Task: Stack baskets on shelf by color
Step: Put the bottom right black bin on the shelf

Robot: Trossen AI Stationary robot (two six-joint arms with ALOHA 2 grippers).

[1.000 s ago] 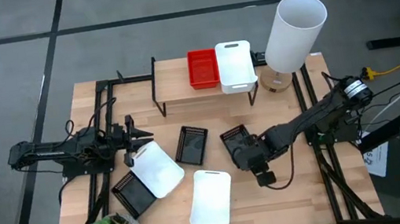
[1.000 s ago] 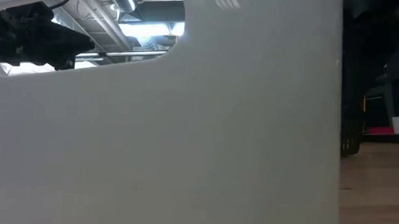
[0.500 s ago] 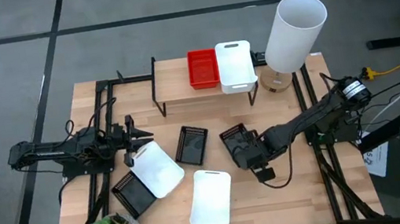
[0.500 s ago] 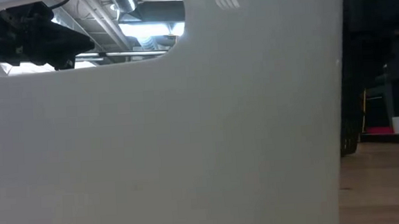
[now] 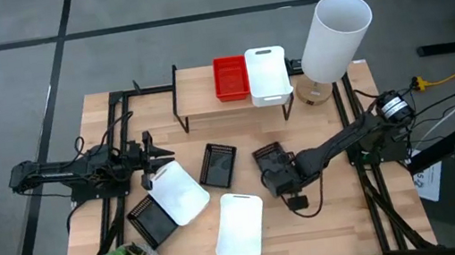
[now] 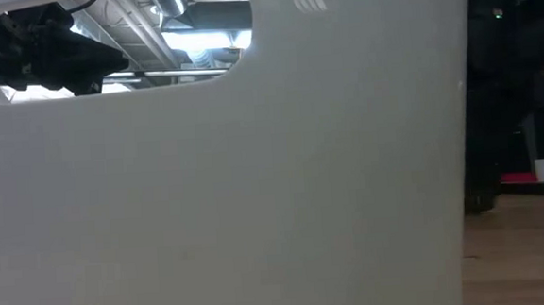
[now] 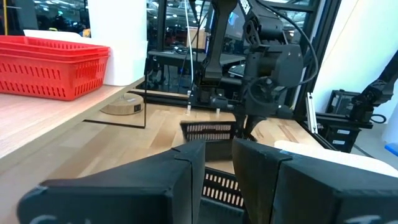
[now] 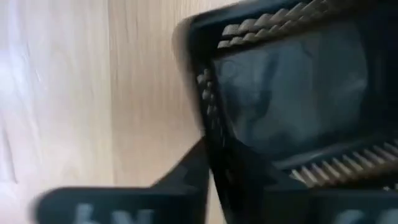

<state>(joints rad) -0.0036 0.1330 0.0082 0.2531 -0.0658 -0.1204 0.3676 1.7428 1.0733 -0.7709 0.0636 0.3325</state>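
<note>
Wooden table (image 5: pixel 349 218) (grey floor (image 5: pixel 5 88) around) holds baskets (image 5: pixel 219 163).

A white basket (image 6: pixel 255 191) wall fills the low view, handle slot (image 6: pixel 114 49) showing ceiling.

Lighting was even and bright overhead with soft shadows, while the right wrist view was motion-blurred and a near white basket (image 6: pixel 255 191) filled the low view.
</note>
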